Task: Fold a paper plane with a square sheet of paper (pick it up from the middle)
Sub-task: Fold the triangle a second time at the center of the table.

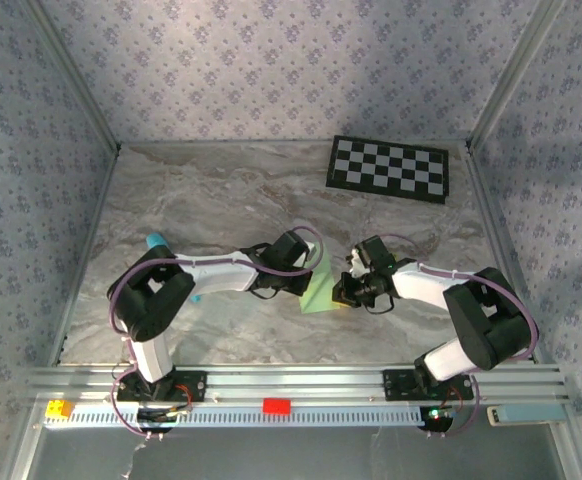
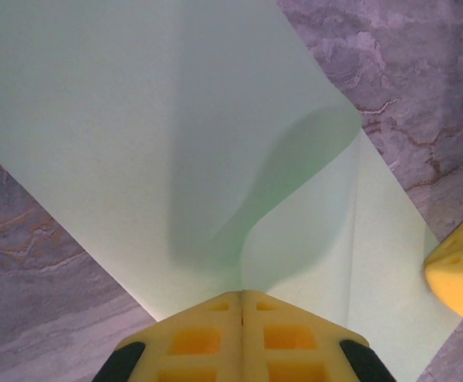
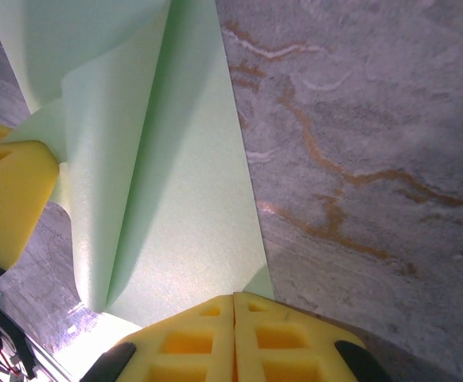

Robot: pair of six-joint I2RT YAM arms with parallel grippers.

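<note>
Pale green paper sheet (image 1: 319, 292) lies on the marble-patterned bench (image 1: 221, 190), a little right of the middle and toward the near edge, between the two hands. It is partly folded, with one flap raised and curling over the flat part beneath.

At far left, a small blue stick (image 1: 154, 241) lies on the bench by the left arm's elbow, well apart from the paper sheet.

The left hand (image 1: 303, 278) reaches in from the left. In its wrist view the two yellow foam fingers (image 2: 215, 334) are pressed together, and the curled flap of the paper sheet (image 2: 136, 119) runs down into the seam between their tips, so this hand has the flap pinched.

The right hand (image 1: 343, 294) meets the paper sheet from the right. In its wrist view the yellow fingers (image 3: 192, 342) are pressed together, tips at the paper's edge (image 3: 184, 175); whether paper is caught between them I cannot tell. A long crease runs up the flat layer there.

Far right, a black-and-white checkerboard (image 1: 389, 167) lies flat near the back wall.
</note>
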